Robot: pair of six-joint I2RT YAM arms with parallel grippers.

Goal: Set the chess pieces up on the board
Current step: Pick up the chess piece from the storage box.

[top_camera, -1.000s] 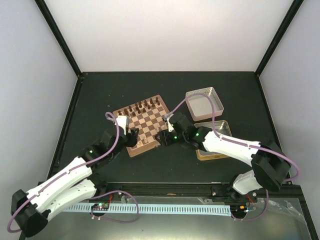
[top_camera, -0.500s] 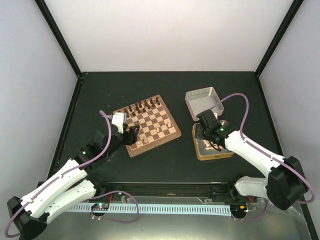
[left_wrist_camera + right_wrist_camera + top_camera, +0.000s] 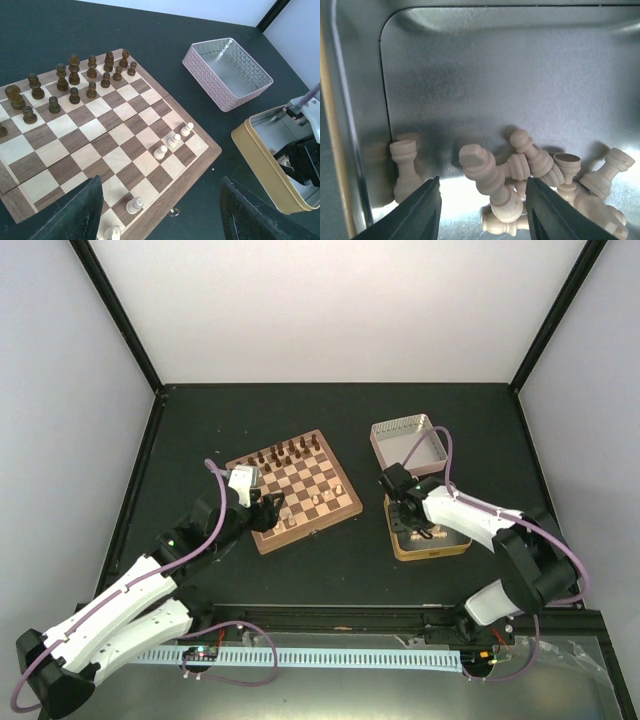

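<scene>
The board [image 3: 340, 502] lies left of centre, with dark pieces [image 3: 75, 85] on its far rows. A few pale chess pieces stand on its near side: three pawns in a diagonal [image 3: 173, 140], one more pawn [image 3: 134, 204] and a piece at the frame's bottom edge [image 3: 112, 233]. My left gripper [image 3: 268, 510] hovers open over the board's near edge [image 3: 162, 215], holding nothing. My right gripper [image 3: 405, 508] is down inside the gold tin [image 3: 430, 554]. It stands open [image 3: 482, 210], straddling a pale piece [image 3: 490, 180] that leans on a heap of several others [image 3: 560, 172].
A pinkish-silver tin lid [image 3: 408, 445] [image 3: 227, 72] sits behind the gold tin, right of the board. One pale piece [image 3: 405, 165] lies on its side by the tin's left wall. The gold tin's rim [image 3: 260, 165] is close to the board's right corner.
My right arm left the board's near right edge, swung to the gold tin and lowered into it, jaws narrowing. The left gripper opened wider and stayed by the board's near edge.
</scene>
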